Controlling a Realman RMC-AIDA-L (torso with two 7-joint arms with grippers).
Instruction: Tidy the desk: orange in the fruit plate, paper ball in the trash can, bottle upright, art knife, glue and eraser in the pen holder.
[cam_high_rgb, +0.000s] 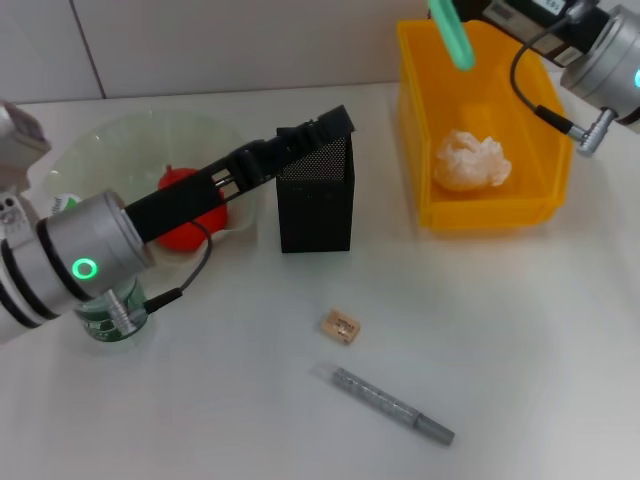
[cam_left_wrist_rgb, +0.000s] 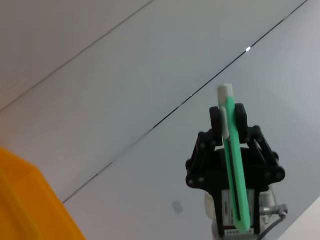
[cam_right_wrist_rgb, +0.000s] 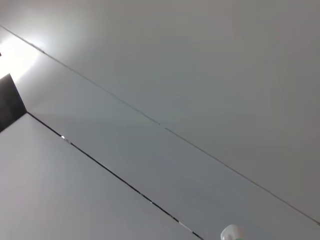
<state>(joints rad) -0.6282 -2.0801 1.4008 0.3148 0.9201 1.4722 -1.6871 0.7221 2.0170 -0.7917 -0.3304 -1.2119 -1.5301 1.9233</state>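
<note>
My right gripper (cam_left_wrist_rgb: 227, 118) is shut on a long green glue stick (cam_high_rgb: 452, 35) with a white tip, held above the back of the yellow trash can (cam_high_rgb: 415, 120). The paper ball (cam_high_rgb: 472, 160) lies inside that can. My left gripper (cam_high_rgb: 335, 122) reaches over the top of the black mesh pen holder (cam_high_rgb: 315, 200). The orange (cam_high_rgb: 190, 220) sits in the pale-green fruit plate (cam_high_rgb: 120, 140), partly behind the left arm. The bottle (cam_high_rgb: 108, 315) stands under that arm, mostly hidden. The tan eraser (cam_high_rgb: 340, 325) and the grey art knife (cam_high_rgb: 385, 398) lie on the table.
The white table (cam_high_rgb: 540, 340) runs back to a tiled wall. The trash can stands just right of the pen holder, and its corner (cam_left_wrist_rgb: 30, 205) shows in the left wrist view. A cable loops off the right arm (cam_high_rgb: 600, 60) above the can.
</note>
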